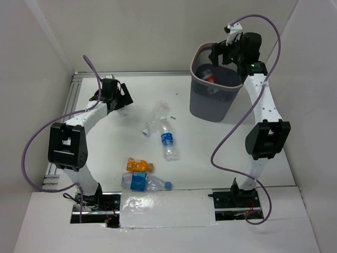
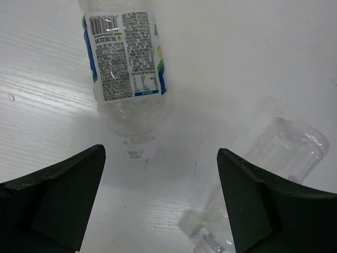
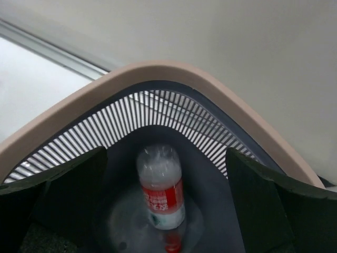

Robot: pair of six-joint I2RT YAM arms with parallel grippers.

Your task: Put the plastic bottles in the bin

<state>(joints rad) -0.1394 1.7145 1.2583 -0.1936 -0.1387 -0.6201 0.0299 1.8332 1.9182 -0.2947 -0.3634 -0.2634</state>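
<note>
My right end effector (image 3: 166,158) gapes empty over the dark grey mesh bin (image 3: 158,71), with a red-labelled clear plastic bottle (image 3: 160,195) inside, below it. My left end effector (image 2: 160,153), equally wide, faces a blue-labelled clear plastic bottle (image 2: 126,58) lying on the tabletop (image 2: 237,52).

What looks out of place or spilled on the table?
Five bottles lie on their sides, scattered on the table: the one at my left end effector, the clear bottle, the blue-label bottle, the orange bottle and the blue-capped bottle. No spill shows. A red-labelled bottle is in the bin.
</note>
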